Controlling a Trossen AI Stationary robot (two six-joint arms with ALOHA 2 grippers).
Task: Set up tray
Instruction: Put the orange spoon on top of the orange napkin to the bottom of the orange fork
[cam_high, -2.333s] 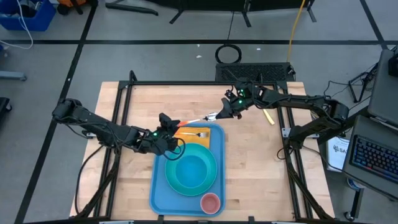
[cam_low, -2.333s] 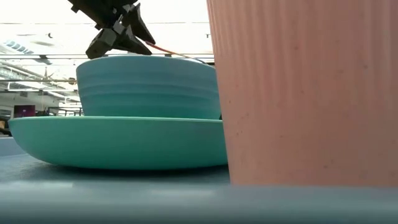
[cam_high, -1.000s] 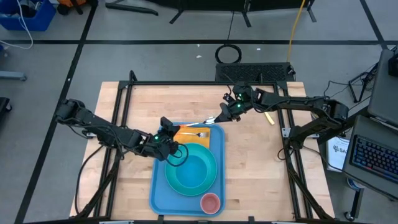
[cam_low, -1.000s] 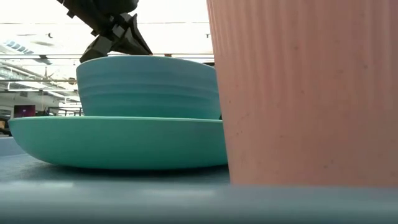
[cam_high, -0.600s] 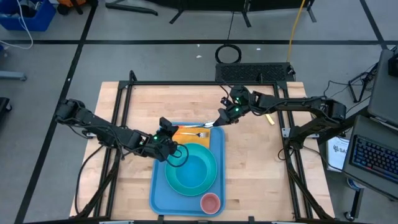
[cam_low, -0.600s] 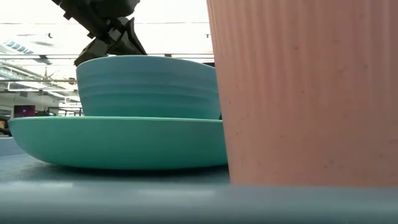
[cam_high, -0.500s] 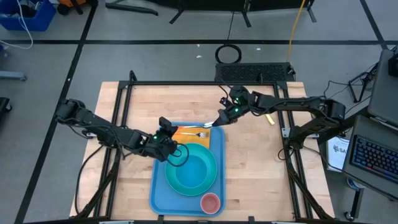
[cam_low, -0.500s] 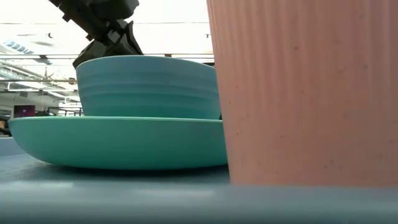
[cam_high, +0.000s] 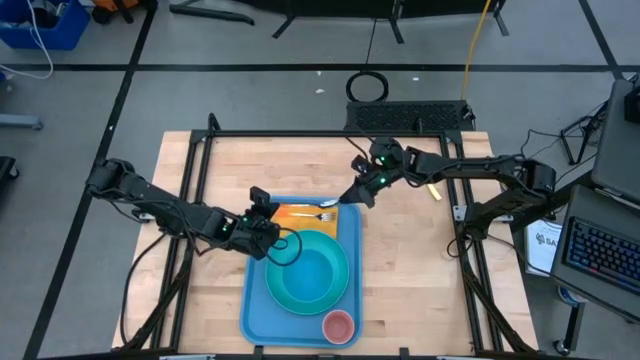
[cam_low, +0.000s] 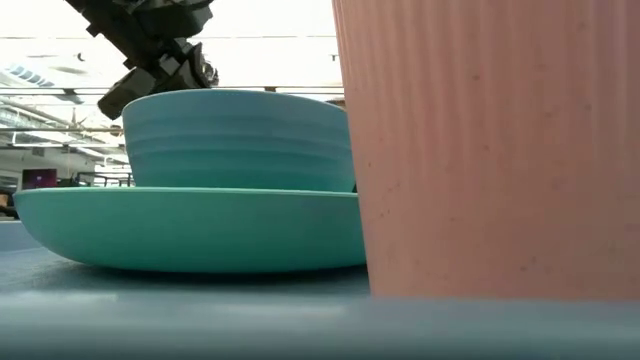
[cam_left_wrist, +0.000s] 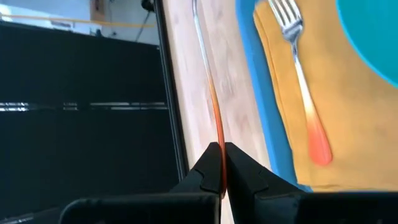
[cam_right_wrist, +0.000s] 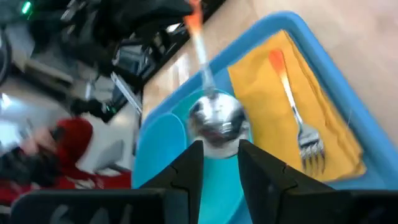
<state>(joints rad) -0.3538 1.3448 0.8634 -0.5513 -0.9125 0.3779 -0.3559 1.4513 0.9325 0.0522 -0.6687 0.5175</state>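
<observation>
Step in hand: a spoon (cam_left_wrist: 214, 134) with an orange handle is shared between the two arms above the far end of the tray (cam_high: 255, 300); my reading is that it is being passed across so it can be laid on the napkin (cam_high: 312, 222) beside the fork (cam_high: 318, 215).
Left gripper (cam_left_wrist: 221, 163): clamped tight on the orange handle end of the spoon, the shaft running straight out ahead of it, with the napkin and fork just off to one side.
Right gripper (cam_right_wrist: 216, 149): at the bowl end of the spoon, fingers parted and standing either side of the shiny bowl; in its own wrist view they look apart from the metal, though I cannot tell whether either one touches it.
Tray: on the bench below and between the two grippers, carrying a turquoise plate (cam_high: 281, 290) with a bowl (cam_low: 238, 135) on it, a pink cup (cam_high: 338, 325) at the end farthest from both grippers, and the napkin at the end nearest them.
Doing it well: the right fingers should be clear of the spoon bowl before the left arm moves, or the spoon may twist in the left grip; then lower it flat, parallel to the fork, on the bare napkin, without nudging the fork or catching the plate rim.
Risk: a thin handle pinched at its very end may pivot.
Writing: none readable on the tray's things; a white sheet (cam_high: 545, 243) beyond the right arm bears lettering too small to read.
</observation>
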